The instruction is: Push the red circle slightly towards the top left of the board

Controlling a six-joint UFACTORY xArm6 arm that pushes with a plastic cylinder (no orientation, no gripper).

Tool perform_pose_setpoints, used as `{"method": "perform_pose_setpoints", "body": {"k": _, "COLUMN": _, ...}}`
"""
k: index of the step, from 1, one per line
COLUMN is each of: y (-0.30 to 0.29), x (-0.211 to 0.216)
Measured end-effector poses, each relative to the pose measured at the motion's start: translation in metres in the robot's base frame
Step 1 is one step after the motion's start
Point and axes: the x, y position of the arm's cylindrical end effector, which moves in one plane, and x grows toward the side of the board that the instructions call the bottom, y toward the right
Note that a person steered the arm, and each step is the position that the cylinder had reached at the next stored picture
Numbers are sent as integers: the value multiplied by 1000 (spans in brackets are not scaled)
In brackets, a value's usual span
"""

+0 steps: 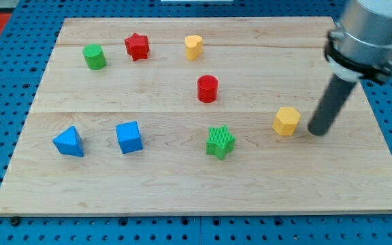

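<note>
The red circle (pixel 207 88) stands near the middle of the wooden board (pixel 182 184), a little above centre. My tip (pixel 316 131) rests on the board at the view's right, well to the right of and below the red circle. It stands just right of a yellow hexagon block (pixel 286 121), with a small gap between them.
A red star (pixel 137 46), a yellow heart (pixel 193 47) and a green cylinder (pixel 94 56) lie along the view's top left. A blue triangle (pixel 69 141), a blue cube (pixel 128 137) and a green star (pixel 220 141) lie across the lower half.
</note>
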Motion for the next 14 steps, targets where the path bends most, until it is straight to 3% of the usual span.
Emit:
{"method": "perform_pose_setpoints", "body": {"k": 2, "y": -44, "x": 46}}
{"method": "perform_pose_setpoints", "body": {"k": 3, "y": -80, "x": -42}}
{"method": "perform_pose_setpoints", "body": {"k": 4, "y": -83, "x": -79}}
{"method": "perform_pose_setpoints", "body": {"k": 5, "y": -8, "x": -1}}
{"method": "perform_pose_setpoints", "body": {"k": 6, "y": -36, "x": 73}}
{"method": "perform_pose_setpoints", "body": {"k": 7, "y": -121, "x": 86}}
{"method": "perform_pose_setpoints", "body": {"k": 8, "y": -128, "x": 82}}
{"method": "perform_pose_setpoints", "body": {"k": 9, "y": -128, "x": 52}}
{"method": "perform_pose_setpoints", "body": {"k": 10, "y": -106, "x": 67}}
{"method": "perform_pose_setpoints", "body": {"k": 11, "y": -45, "x": 52}}
{"method": "perform_pose_setpoints", "body": {"k": 14, "y": -115, "x": -62}}
